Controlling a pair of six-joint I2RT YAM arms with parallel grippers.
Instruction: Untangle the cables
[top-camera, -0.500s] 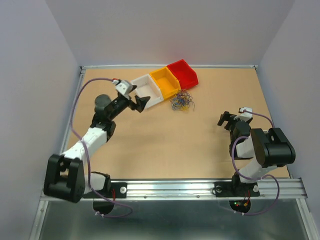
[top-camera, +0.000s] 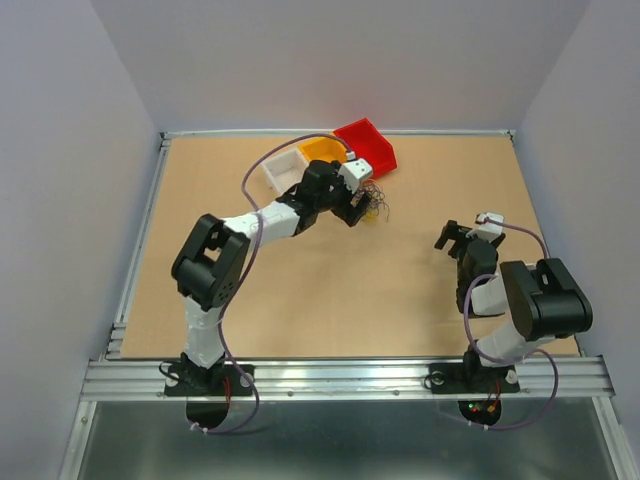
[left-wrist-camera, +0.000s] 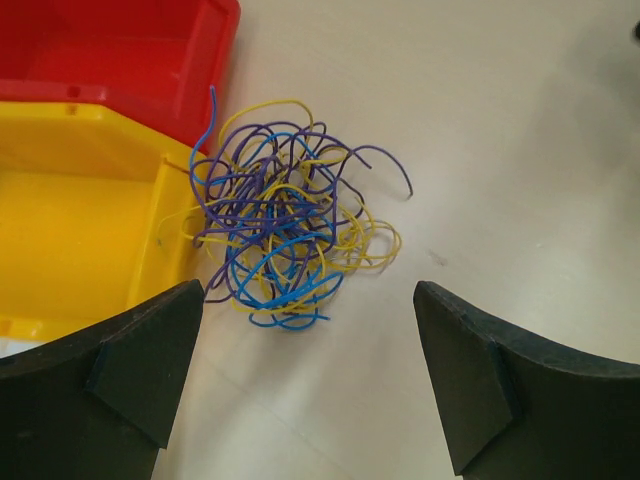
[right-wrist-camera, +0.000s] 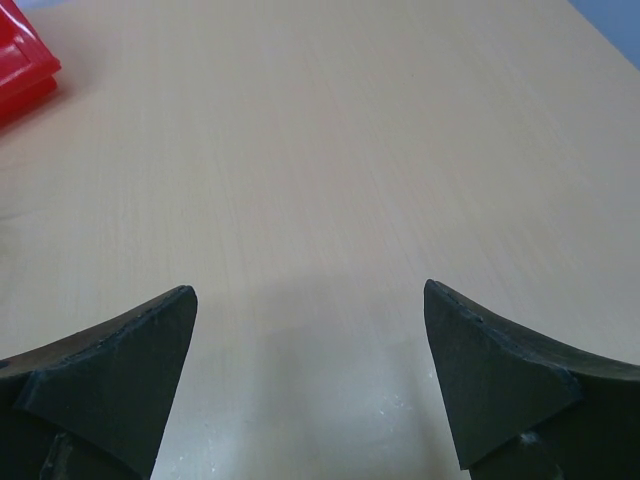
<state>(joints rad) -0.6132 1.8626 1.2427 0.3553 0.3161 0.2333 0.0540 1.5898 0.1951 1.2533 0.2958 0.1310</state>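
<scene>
Plain pale walls (top-camera: 350, 60) are enclosing the tan worktop (top-camera: 330, 290); a metal rail (top-camera: 350, 375) is running behind the right hand (top-camera: 452, 238).

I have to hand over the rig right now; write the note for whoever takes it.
Left gripper: open, empty, poised just short of the cables.
Right gripper: open, empty, over the table, away from them.
Cables: one blue, yellow and purple tangle on the table, against the yellow bin, near the corner of the red bin.
Done: nothing separated yet.
To do: grasp the tangle and pull the wires apart.
</scene>
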